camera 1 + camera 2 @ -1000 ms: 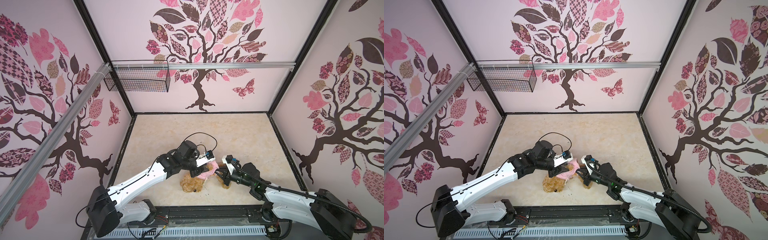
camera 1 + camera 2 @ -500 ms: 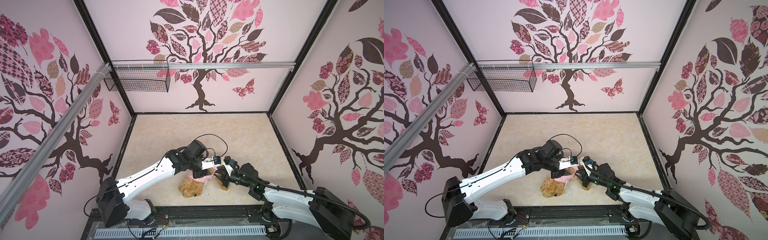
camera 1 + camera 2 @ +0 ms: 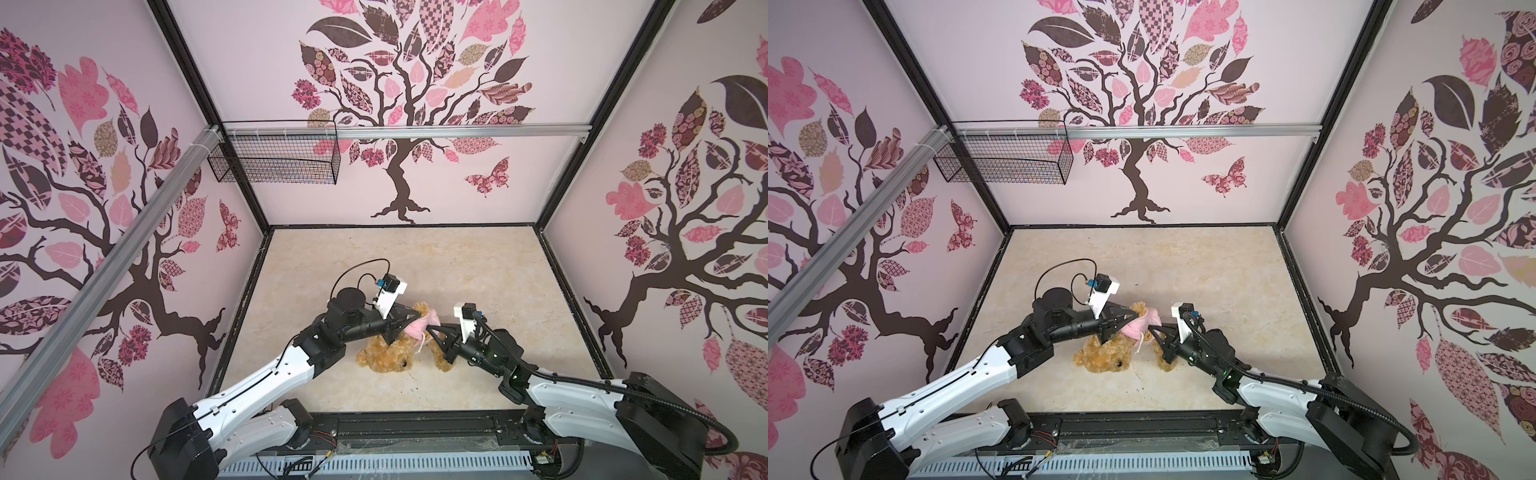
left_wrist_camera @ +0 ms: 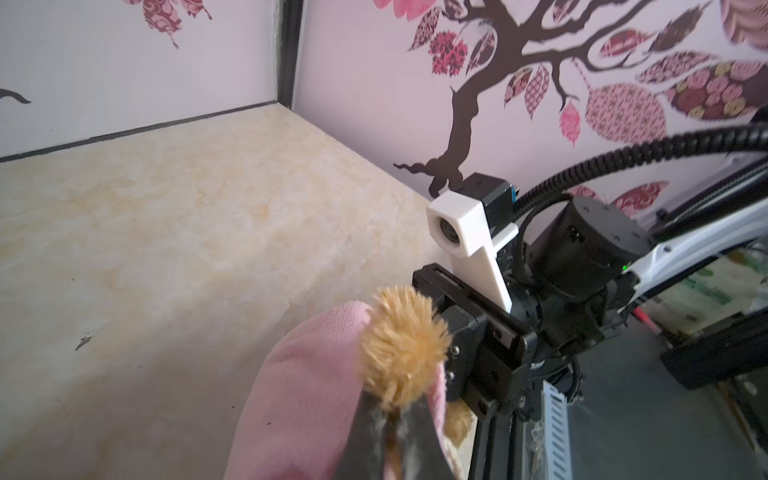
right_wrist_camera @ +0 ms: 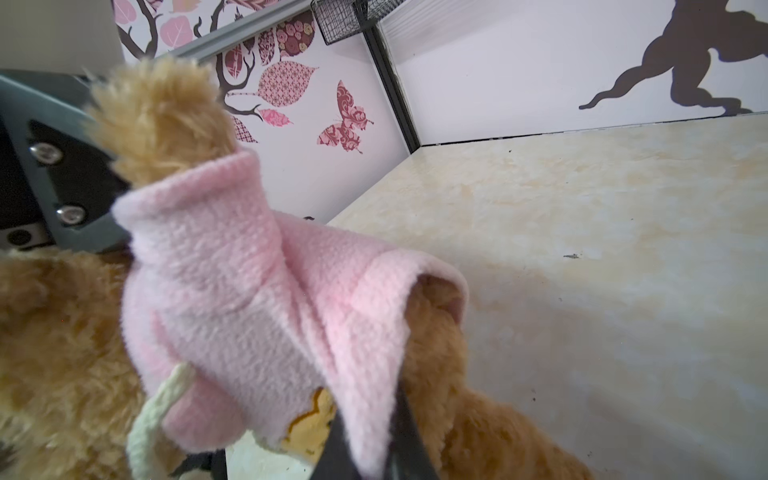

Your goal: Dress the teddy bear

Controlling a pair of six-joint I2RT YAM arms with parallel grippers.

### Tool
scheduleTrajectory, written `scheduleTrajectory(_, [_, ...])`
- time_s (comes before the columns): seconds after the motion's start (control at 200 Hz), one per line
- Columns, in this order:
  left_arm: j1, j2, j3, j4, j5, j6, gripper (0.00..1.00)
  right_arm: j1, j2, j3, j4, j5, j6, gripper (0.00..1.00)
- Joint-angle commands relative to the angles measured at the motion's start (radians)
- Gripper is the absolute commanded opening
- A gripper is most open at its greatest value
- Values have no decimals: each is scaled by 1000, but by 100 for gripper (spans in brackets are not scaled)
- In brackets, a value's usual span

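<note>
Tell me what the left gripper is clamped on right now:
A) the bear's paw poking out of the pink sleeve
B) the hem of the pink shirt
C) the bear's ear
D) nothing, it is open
A: in the left wrist view the left gripper is shut on the furry paw of the teddy bear, which sticks out of the pink shirt sleeve.
</note>
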Motion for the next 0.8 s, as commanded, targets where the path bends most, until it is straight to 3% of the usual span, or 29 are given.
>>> scheduleTrajectory(0.0, [9, -56, -32, 331, -56, -187, 0, 3, 44, -34, -42, 5, 21, 0])
scheduleTrajectory(0.1, [9, -74, -72, 300, -101, -199, 0, 2, 32, -33, -56, 16, -24, 0])
scheduleTrajectory(0.16, [9, -89, -59, 189, -103, -118, 0, 3, 2, -32, -100, 42, -60, 0])
scheduleTrajectory(0.255, [9, -106, -3, -105, -130, 95, 20, 2, -63, -24, -164, 27, -135, 0])
scheduleTrajectory(0.45, [9, -54, 86, -410, -121, 387, 42, 2, -115, 8, -216, -91, -230, 0])
scheduleTrajectory(0.63, [-27, -29, 163, -483, -40, 536, 54, 3, -71, 28, -220, -111, -220, 0])
scheduleTrajectory(0.79, [-120, 28, 230, -560, -135, 754, 58, 3, -28, 35, -192, -134, -199, 0])
